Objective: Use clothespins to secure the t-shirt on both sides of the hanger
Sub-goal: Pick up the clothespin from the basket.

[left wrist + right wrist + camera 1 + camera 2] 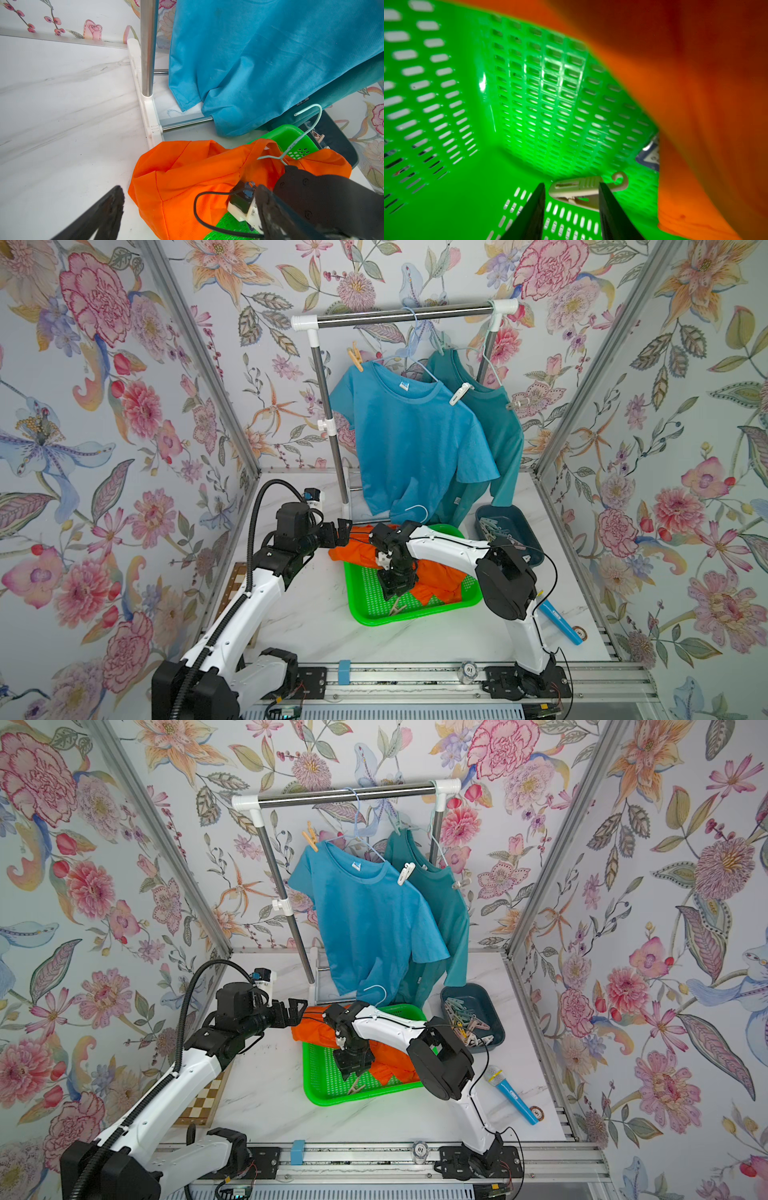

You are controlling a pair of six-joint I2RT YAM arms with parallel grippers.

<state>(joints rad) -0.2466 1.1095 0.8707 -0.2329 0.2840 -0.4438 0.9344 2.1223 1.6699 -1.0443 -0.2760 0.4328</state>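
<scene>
An orange t-shirt (353, 553) (187, 166) lies crumpled in the green basket (365, 616), spilling over its far left corner. A pale wire hanger (417, 512) (307, 124) pokes its hook out of the shirt. My left gripper (345, 531) (191, 209) hovers wide open at the shirt's left edge and holds nothing. My right gripper (395, 597) (571, 185) points down into the basket. Its fingers stand just short of a beige clothespin (398, 608) (577, 187) on the basket floor, with one end sticking out past the right finger. More clothespins (461, 1019) fill a dark blue bin (509, 531).
At the back stands a clothes rack (399, 315) with a blue shirt (415, 439) and a teal shirt (498, 427), both pinned on hangers. Their hems hang down close to the basket. A blue microphone (559, 620) lies at the right and a chessboard (203, 1102) under the left arm.
</scene>
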